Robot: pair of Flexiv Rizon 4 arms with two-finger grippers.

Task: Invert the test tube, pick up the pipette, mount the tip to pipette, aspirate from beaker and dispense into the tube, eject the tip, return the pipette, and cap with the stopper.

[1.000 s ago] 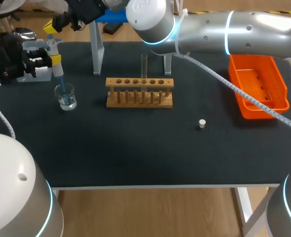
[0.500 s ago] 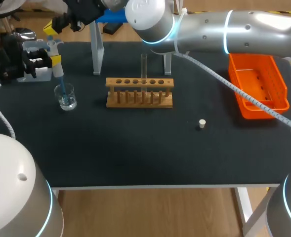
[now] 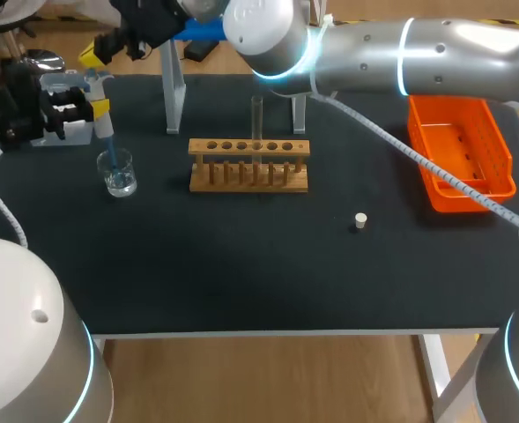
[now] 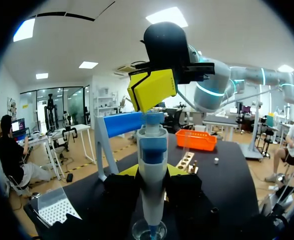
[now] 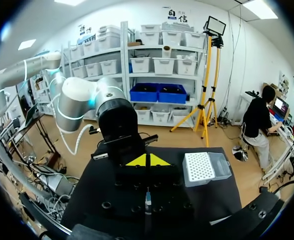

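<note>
The pipette (image 3: 94,85) stands upright at the far left, with my left gripper (image 3: 92,109) shut on its body. Its blue tip reaches down into the glass beaker (image 3: 117,174). In the left wrist view the pipette (image 4: 152,150) rises between my fingers over the beaker (image 4: 149,231). My right arm reaches across the table, and its gripper (image 3: 90,53) is shut just above the pipette's plunger; its yellow tips (image 4: 151,90) are pressed together. The test tube (image 3: 257,119) stands upright in the wooden rack (image 3: 248,165). The stopper (image 3: 359,220) lies on the mat.
An orange bin (image 3: 460,154) sits at the right edge. The blue pipette stand (image 3: 175,79) on metal legs is behind the rack. A tip box (image 5: 206,167) sits at the far left beside my left gripper.
</note>
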